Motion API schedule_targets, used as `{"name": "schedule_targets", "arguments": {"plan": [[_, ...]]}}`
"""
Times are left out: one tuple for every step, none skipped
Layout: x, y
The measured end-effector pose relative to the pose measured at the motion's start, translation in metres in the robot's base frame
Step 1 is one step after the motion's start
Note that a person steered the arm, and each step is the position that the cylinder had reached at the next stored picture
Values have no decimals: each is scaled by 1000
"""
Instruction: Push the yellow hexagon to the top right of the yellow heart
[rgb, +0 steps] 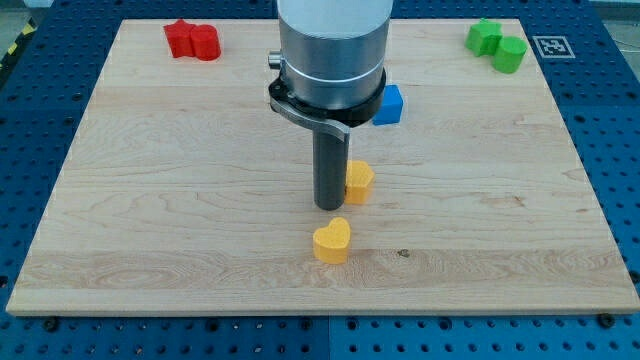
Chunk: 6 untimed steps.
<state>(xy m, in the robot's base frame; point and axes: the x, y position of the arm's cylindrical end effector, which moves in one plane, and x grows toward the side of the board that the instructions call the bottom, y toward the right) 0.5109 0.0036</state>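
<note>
Yellow hexagon (359, 181) — touching tool (329, 206), view's right

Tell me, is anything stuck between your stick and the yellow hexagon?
Nothing visible is. My tip sits right against the view's left side of the yellow hexagon. The yellow heart lies just below, toward the view's bottom, so the hexagon already sits up and right of it.

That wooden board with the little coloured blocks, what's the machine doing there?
A robot arm slides my tip across the wooden board to push blocks. Right now the tip sits just left of the yellow hexagon block, touching or nearly so, with the yellow heart block just below. The hexagon already lies up and right of the heart. Red blocks, green blocks and a blue block sit farther up.
</note>
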Motion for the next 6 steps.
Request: {"name": "schedule_targets", "arguments": {"plan": [[-1,-8],[-13,-29],[-33,-27],[-54,-13],[-54,11],[-31,34]]}}
